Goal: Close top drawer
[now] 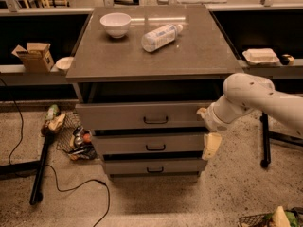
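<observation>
gripper (207,129) stood spread | top drawer (142,115) front lay just left of it | judged stiff, easy-sliding | flat front suited pushing
</observation>
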Controlling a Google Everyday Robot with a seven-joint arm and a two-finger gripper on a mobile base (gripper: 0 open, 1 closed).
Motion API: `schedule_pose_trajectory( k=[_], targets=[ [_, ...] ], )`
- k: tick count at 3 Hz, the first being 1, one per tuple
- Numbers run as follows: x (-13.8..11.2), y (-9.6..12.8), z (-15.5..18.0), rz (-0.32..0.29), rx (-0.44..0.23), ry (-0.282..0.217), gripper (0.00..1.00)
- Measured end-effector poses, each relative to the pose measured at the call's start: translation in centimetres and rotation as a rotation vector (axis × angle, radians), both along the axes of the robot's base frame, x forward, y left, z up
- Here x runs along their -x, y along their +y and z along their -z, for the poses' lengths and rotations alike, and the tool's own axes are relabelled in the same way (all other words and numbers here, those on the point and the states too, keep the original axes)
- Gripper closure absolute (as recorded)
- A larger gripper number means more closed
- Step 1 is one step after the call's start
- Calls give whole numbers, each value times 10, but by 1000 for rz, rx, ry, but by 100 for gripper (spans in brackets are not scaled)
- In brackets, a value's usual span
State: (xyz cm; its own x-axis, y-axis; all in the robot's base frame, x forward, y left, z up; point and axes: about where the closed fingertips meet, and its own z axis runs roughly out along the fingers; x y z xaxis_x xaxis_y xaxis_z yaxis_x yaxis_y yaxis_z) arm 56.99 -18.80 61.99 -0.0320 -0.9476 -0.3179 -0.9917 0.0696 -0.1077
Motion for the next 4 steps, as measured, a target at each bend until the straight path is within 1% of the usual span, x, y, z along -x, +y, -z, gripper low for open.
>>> schedule_pose_trajectory(
  k=[1, 2, 3, 4],
  targets=[
    [-3, -1, 2, -3, -14, 8, 0],
    [-8, -5, 3, 3, -47, 3, 0],
    [-15, -6, 3, -4, -79, -14, 0],
    [-27, -8, 7, -1, -94, -17, 0]
  ],
)
